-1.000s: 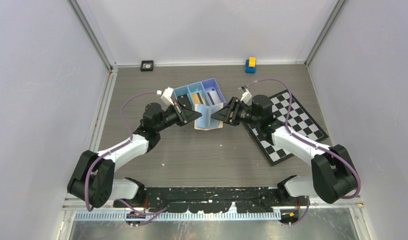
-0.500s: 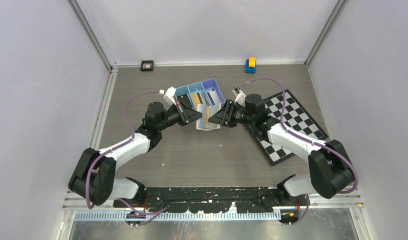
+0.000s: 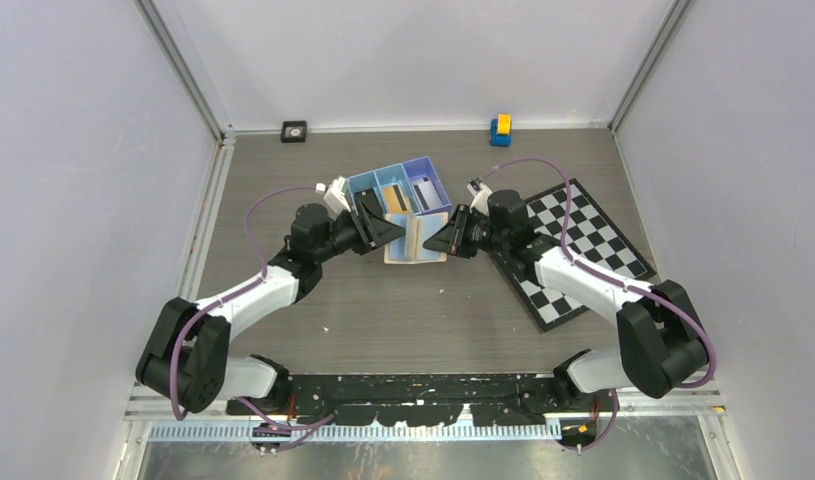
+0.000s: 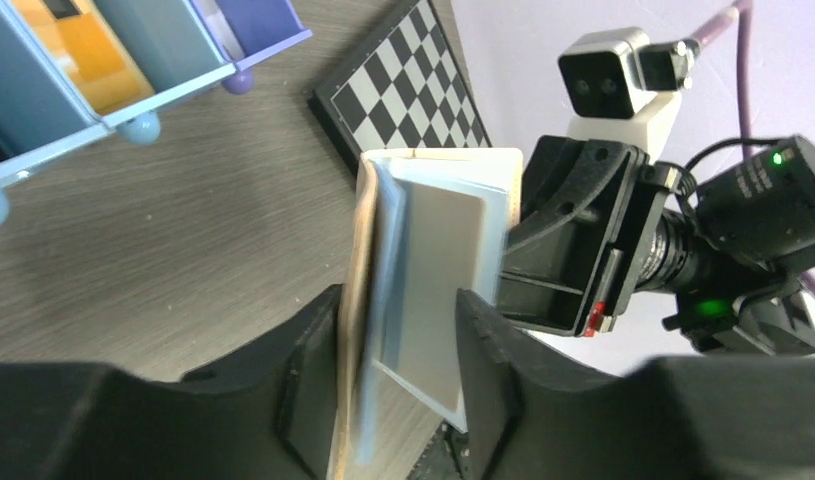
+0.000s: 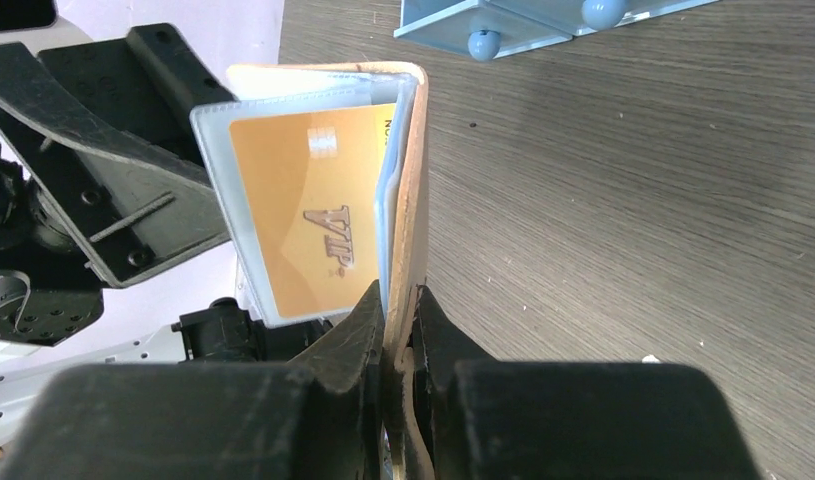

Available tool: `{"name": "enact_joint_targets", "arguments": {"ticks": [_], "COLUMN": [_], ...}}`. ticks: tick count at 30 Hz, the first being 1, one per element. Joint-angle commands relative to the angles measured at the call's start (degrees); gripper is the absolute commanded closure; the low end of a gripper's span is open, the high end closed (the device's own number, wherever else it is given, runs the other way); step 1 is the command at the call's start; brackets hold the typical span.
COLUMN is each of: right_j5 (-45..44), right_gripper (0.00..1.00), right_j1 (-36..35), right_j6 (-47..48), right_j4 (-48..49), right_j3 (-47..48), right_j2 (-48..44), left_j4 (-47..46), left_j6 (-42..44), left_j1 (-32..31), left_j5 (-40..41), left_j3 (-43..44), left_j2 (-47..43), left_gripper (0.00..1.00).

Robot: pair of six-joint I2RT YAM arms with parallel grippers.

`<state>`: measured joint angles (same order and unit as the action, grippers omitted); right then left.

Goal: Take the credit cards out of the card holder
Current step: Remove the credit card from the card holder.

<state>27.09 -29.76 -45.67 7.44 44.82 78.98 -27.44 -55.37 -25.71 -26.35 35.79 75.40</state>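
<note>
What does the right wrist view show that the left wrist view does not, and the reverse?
Right wrist only: an orange VIP card in a clear sleeve. Left wrist only: the chessboard and a sleeve's plain grey face. Both: the tan card holder upright, pinched by the right end effector alone, and the blue tray's edge.

Robotics lab test cell: white enclosure walls, aluminium frame posts, checkerboard, grey wood-grain tabletop.

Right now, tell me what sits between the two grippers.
Only the card holder, held by the right gripper, with the left gripper open around it; the top view shows it. Its sleeve holds an orange card.
</note>
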Motion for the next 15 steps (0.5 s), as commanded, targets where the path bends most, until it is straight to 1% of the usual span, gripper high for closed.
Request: {"name": "enact_joint_targets", "arguments": {"ticks": [1,3,4,9,10,13,15], "right_j5": [-0.72,-0.70,-0.61,-0.61,-0.70,-0.69,-0.74], "right_gripper": [0.97,0.98,0.98,0.98,0.98,0.98,0.98], "right_j1": [-0.34,-0.34,-0.38,-0.38,-0.38,-0.36,-0.34], "right_j6": [1.19,1.20,1.20,1.20,1.19,1.20,1.18], "right_j4": [1.17,1.17,1.15,1.17,1.17,1.16,1.17], "right_j3": [2.38,2.41,2.41,2.39,2.44,2.38,2.32], "right_j2": [-2.78,-2.78,-2.75,-2.93,-3.00,-3.16,-3.29], "left_j4": [0.60,-1.87,-3.23,-10.04,-11.42,-12.97,-12.98], "left_j6": [-1.67,-3.15,-3.80,-7.70,-8.32,-8.77,-8.55], "left_j1": [1.48,1.70,1.80,2.18,2.36,2.72,2.77], "left_j5": [0.86,-0.47,-1.49,-5.99,-6.49,-7.31,-7.37], "left_j3": [0.69,0.22,0.09,0.12,-0.05,-0.16,-0.12], "left_j2": [-2.12,-1.35,-0.79,3.34,3.88,4.58,4.41], "left_gripper": [0.46,0.38,0.36,0.34,0.34,0.42,0.51]}}
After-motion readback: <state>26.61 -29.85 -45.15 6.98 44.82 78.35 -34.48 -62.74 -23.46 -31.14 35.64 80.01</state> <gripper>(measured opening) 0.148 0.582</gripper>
